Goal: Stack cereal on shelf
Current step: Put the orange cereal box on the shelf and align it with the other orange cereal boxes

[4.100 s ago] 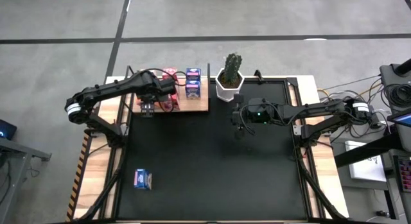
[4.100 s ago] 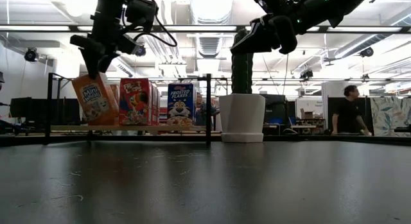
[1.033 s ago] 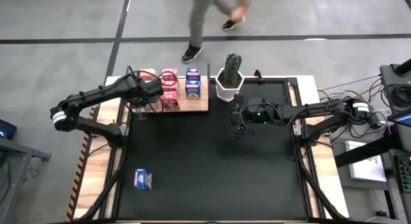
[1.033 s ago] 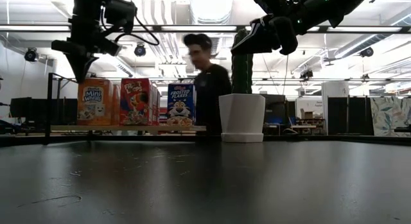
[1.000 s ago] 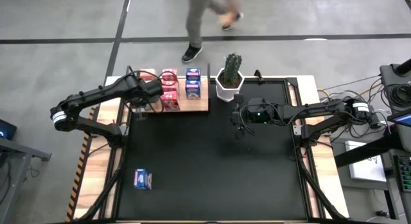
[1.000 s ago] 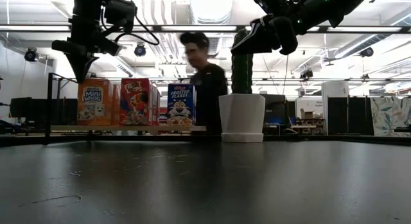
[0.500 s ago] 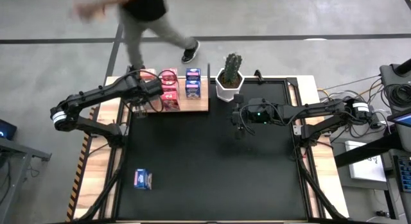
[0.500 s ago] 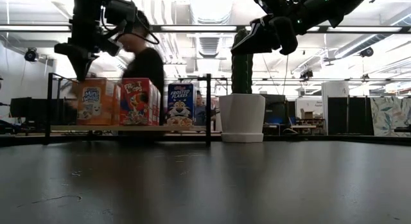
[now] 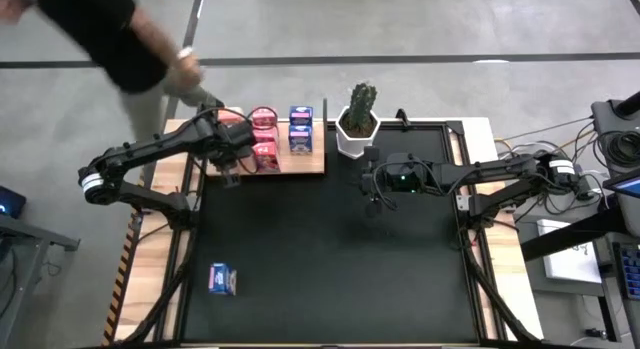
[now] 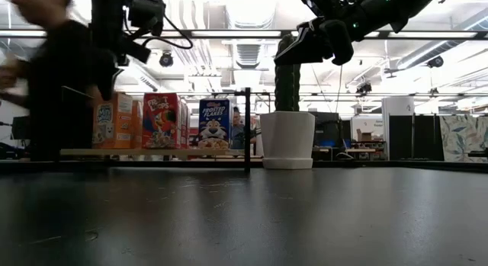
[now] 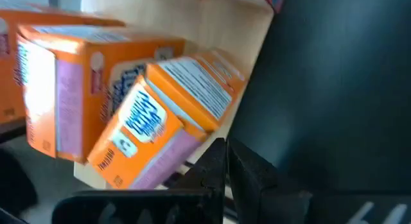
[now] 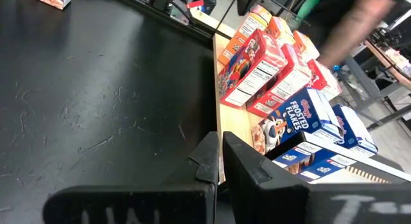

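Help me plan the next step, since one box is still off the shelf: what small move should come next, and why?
Probably swing the left gripper away from the shelf toward the lone blue box on the mat's near left. Its jaws are shut and empty, the orange boxes already stand on the shelf, and the right gripper waits mid-table.

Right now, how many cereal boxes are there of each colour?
Orange boxes: 3, all on the shelf
Pink-red boxes: 3, all on the shelf
Blue boxes: 3, with 2 on the shelf and 1 on the black mat
Total: 9
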Controlling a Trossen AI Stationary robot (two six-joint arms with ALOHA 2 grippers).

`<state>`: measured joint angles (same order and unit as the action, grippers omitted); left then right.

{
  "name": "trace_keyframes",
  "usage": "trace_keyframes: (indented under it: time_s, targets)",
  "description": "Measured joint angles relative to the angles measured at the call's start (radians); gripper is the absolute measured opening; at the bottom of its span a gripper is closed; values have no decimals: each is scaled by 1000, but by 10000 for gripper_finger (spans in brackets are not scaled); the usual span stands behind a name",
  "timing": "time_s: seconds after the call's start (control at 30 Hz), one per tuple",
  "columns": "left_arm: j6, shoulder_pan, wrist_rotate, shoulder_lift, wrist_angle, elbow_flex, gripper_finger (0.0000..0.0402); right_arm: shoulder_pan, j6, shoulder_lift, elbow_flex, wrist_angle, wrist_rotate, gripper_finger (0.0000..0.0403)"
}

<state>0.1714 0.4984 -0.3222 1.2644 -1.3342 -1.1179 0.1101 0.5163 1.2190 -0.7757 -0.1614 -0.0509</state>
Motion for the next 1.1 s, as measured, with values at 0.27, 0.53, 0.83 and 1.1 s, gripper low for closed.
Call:
trace_keyframes:
  time_s: [0.27, 0.53, 0.83, 1.1]
  targets:
    - [-23, 0, 0, 0, 63, 0, 0, 0, 0, 0, 0, 0, 0, 11]
    - [-39, 0, 0, 0, 62, 0, 0, 0, 0, 0, 0, 0, 0, 11]
    - [-46, 0, 0, 0, 89, 0, 0, 0, 0, 0, 0, 0, 0, 11]
    - [-50, 1, 0, 0, 99, 0, 0, 0, 0, 0, 0, 0, 0, 11]
